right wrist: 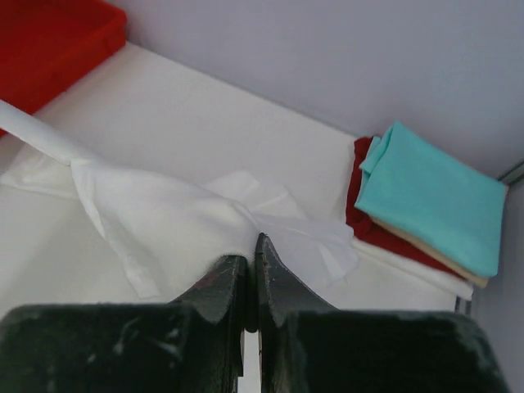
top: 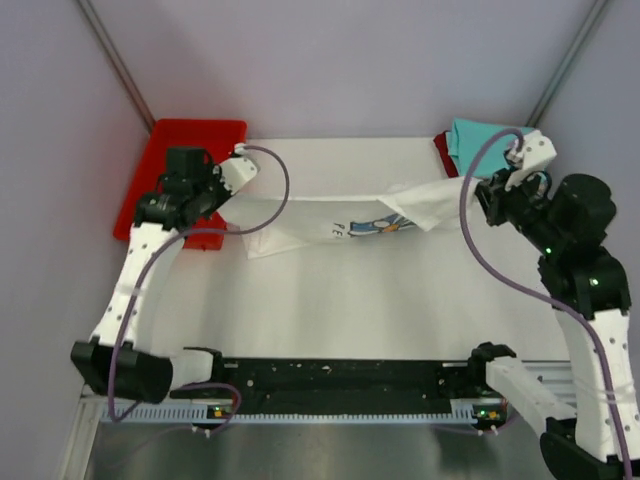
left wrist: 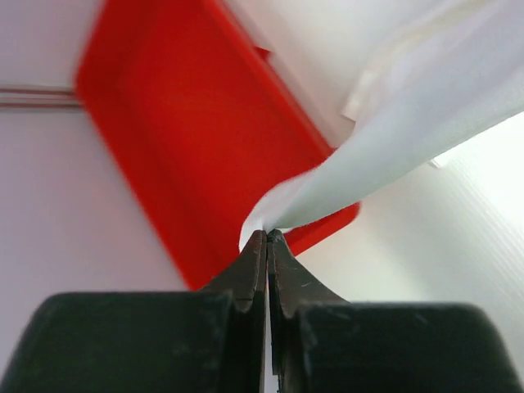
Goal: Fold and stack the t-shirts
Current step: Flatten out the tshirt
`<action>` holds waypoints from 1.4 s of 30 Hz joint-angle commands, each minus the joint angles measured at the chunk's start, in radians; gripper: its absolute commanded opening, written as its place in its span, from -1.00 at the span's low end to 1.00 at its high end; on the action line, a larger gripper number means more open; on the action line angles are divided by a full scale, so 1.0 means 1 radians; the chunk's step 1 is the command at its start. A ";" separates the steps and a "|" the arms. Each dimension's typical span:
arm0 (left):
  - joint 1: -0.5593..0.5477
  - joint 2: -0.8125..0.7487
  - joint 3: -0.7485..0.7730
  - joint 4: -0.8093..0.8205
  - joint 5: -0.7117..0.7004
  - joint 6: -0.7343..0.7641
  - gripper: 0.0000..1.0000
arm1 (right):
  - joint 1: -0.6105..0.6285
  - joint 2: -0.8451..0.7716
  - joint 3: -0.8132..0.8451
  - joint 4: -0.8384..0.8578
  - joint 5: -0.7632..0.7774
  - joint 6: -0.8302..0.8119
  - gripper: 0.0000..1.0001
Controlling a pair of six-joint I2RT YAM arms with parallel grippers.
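A white t-shirt (top: 330, 215) with a blue-and-black print hangs stretched between my two grippers above the white table. My left gripper (top: 222, 200) is shut on its left end, seen in the left wrist view (left wrist: 268, 233) with cloth (left wrist: 393, 155) pinched at the tips. My right gripper (top: 482, 192) is shut on its right end; the right wrist view (right wrist: 252, 246) shows cloth (right wrist: 164, 213) bunched at the jaws. A stack of folded shirts sits at the back right: teal (top: 478, 140) on top, also in the right wrist view (right wrist: 430, 196), with cream (right wrist: 426, 252) and dark red (right wrist: 364, 221) beneath.
A red plastic tray (top: 190, 140) sits at the table's back left, right under my left gripper; it also fills the left wrist view (left wrist: 188, 139). Grey walls close in the back and sides. A black rail (top: 340, 380) runs along the near edge.
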 commanded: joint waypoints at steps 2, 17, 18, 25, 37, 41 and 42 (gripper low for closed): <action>0.010 -0.209 0.187 -0.207 -0.050 -0.041 -1.00 | -0.013 -0.117 0.224 -0.090 -0.060 -0.043 -1.00; 0.010 -0.168 0.527 -0.318 -0.121 -0.018 -1.00 | -0.013 -0.023 0.428 -0.145 -0.029 0.009 -1.00; 0.010 -0.147 0.518 -0.278 -0.127 -0.009 -1.00 | -0.013 0.023 0.430 -0.125 -0.017 0.012 -1.00; 0.010 0.117 0.561 0.087 -0.282 0.013 -1.00 | -0.013 0.395 0.517 0.106 0.196 -0.021 -1.00; 0.021 0.349 0.890 0.303 -0.336 0.007 -1.00 | -0.211 0.701 1.047 0.128 0.171 0.132 -1.00; 0.018 0.274 0.768 0.334 -0.230 0.004 -1.00 | -0.211 0.586 0.860 0.128 0.176 0.095 -1.00; 0.012 0.243 0.699 0.354 -0.216 0.011 -1.00 | -0.211 0.552 0.774 0.128 0.181 0.082 -1.00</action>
